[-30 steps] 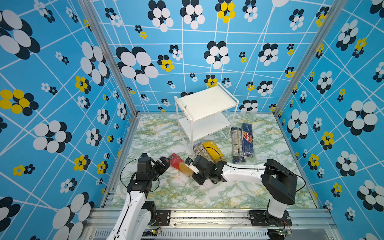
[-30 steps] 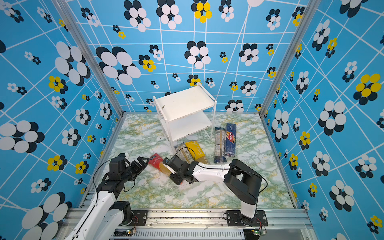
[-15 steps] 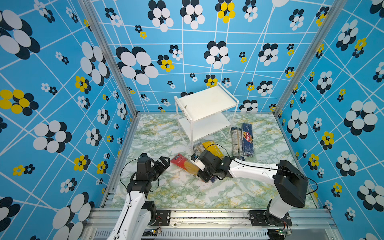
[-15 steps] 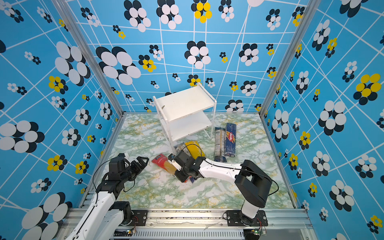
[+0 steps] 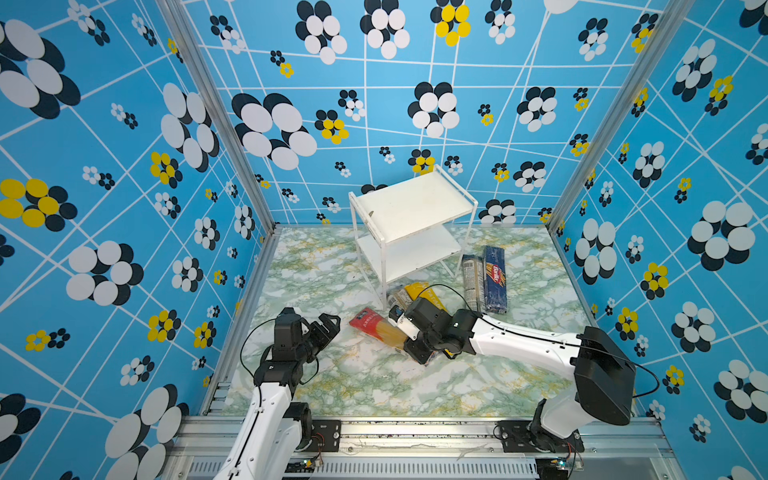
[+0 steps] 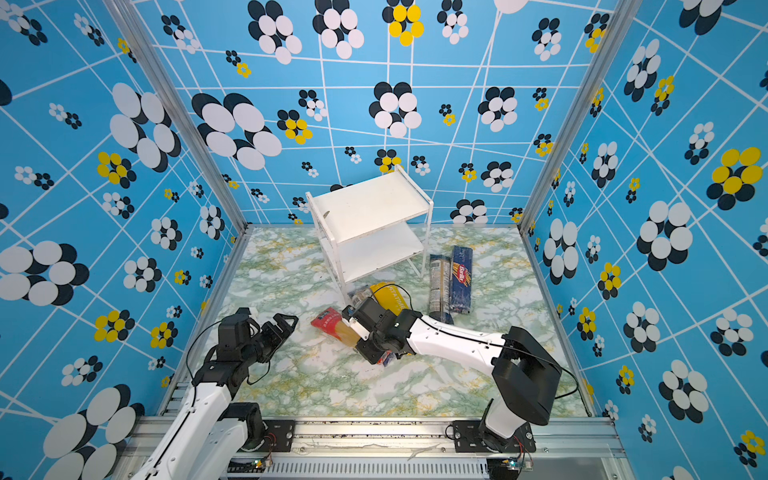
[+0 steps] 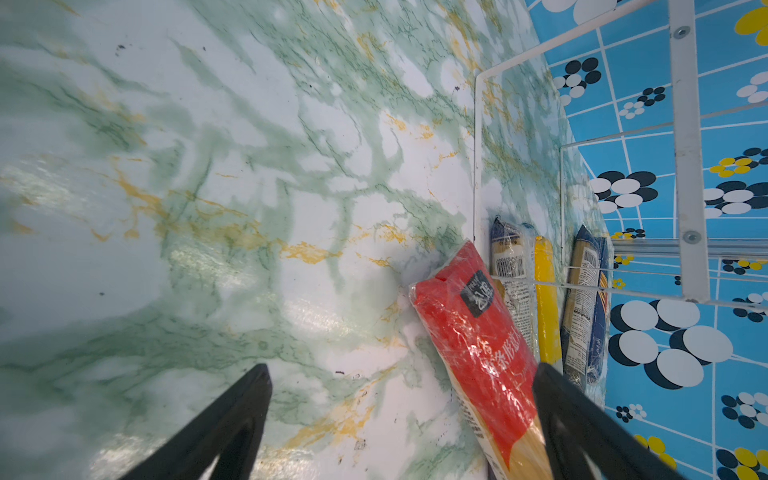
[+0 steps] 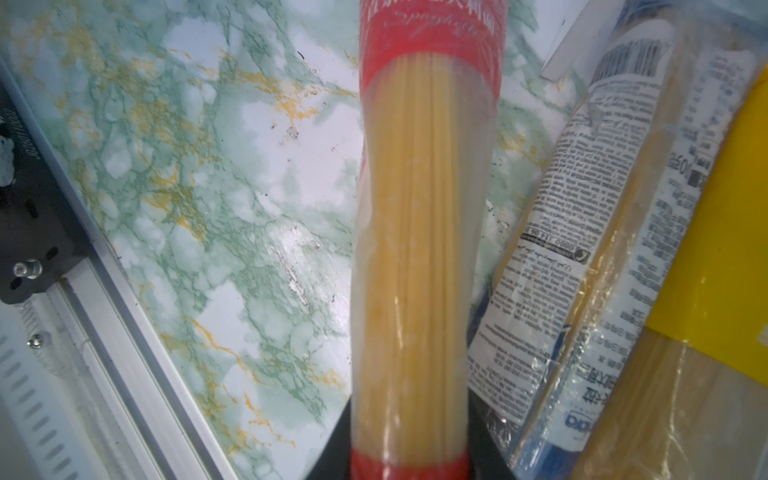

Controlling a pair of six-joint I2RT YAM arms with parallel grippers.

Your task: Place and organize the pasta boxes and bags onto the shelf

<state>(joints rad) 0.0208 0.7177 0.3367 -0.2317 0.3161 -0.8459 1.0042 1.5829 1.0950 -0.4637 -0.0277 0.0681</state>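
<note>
One red-ended spaghetti pack [image 5: 376, 330], at the shelf's [image 5: 411, 208] 7 o'clock, is grasped by the right gripper [image 5: 411, 340]; left gripper [image 5: 327, 327] released; Barilla box [image 5: 494, 278] on table [image 5: 365, 382] at 4 o'clock.

Top views overhead; wrist views share red pack [image 7: 478, 345] [image 8: 415, 249]

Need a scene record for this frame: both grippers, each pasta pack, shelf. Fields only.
right gripper: shut on red-ended pack, near the end away from the left arm
left gripper: open, holding nothing, facing the pack's red end, apart from it
yellow pack: on table by shelf's front leg, partly under the right arm
near see-through pack: beside yellow pack, at the same leg
far see-through pack: flat, right of shelf, alongside Barilla box
shelf: no pack seen on either board
</note>
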